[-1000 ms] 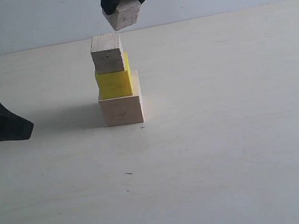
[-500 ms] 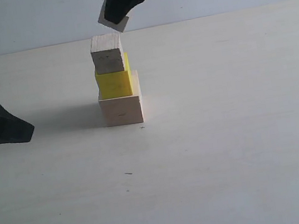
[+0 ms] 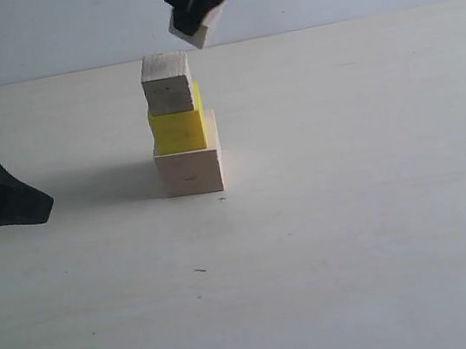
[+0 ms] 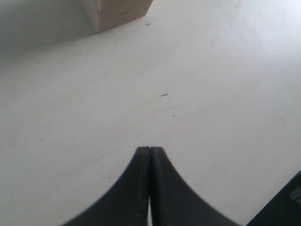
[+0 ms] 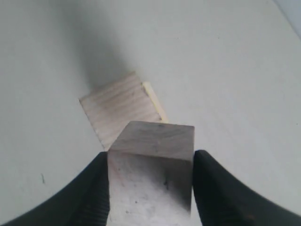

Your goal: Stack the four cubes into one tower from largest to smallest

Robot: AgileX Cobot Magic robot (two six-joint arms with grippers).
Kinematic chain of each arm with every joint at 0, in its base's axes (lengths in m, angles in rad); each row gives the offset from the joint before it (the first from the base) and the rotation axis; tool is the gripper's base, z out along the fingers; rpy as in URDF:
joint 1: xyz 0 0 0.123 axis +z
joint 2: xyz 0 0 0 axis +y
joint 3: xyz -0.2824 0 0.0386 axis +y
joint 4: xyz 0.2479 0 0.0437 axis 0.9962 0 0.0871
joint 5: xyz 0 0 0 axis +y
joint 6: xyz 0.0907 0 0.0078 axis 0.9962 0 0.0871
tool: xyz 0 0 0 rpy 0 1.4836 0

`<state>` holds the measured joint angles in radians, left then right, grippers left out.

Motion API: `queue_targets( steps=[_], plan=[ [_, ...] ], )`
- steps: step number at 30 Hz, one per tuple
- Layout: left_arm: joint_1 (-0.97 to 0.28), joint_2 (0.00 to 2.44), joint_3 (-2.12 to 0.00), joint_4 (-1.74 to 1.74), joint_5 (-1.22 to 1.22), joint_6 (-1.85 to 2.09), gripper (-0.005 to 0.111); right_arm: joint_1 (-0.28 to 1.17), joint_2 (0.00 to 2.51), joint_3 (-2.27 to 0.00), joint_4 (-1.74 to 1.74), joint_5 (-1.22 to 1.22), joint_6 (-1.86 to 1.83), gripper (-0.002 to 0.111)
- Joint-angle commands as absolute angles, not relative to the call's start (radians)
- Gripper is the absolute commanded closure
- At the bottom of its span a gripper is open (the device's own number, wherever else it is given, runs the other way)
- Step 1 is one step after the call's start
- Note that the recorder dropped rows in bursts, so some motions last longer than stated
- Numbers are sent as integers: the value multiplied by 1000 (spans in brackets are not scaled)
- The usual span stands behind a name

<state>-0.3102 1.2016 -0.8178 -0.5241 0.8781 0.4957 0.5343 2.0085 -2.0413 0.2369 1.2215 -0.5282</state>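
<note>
In the exterior view the right gripper [image 3: 197, 4] clamps the tilted small wooden cube [image 3: 197, 31] just above and right of the medium wooden cube [image 3: 167, 83], which tops the yellow cube [image 3: 178, 130] and large wooden cube [image 3: 189, 170] with bare bench [image 3: 352, 209] all round, the left wrist view shows the left gripper [image 4: 149, 153] pinched together and empty, and the right wrist view shows the small wooden cube askew to the medium wooden cube's edges.

Exterior view: raised, looking down on the table [image 3: 359, 252] at a slant, facing the stack of three cubes [image 3: 179, 131] side-on from a little way off. Left wrist view: skims the tabletop past the left gripper [image 4: 149, 151], sharing only the base of the large wooden cube [image 4: 117, 12]. Right wrist view: close, looking steeply down past the small wooden cube [image 5: 150, 179] onto the top of the medium wooden cube [image 5: 117, 110].
</note>
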Motion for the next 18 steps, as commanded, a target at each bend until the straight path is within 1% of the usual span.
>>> queue_targets(
  steps=[1,5,10,14,18],
  plan=[
    [-311,1203,-815,-526,873,500,107,535,1986,-2137,299,1221,-240,108],
    [-311,1203,-815,-522,871,502,107,559,1986,-2180,262,1221,-62,108],
    [-311,1203,-815,-524,849,517,107,626,1999,-2180,57,1221,146,108],
    [-311,1203,-815,-527,849,517,107,671,2012,-2180,49,1221,212,108],
    [-311,1203,-815,-527,849,517,107,686,2029,-2180,49,1221,308,108]
  ],
)
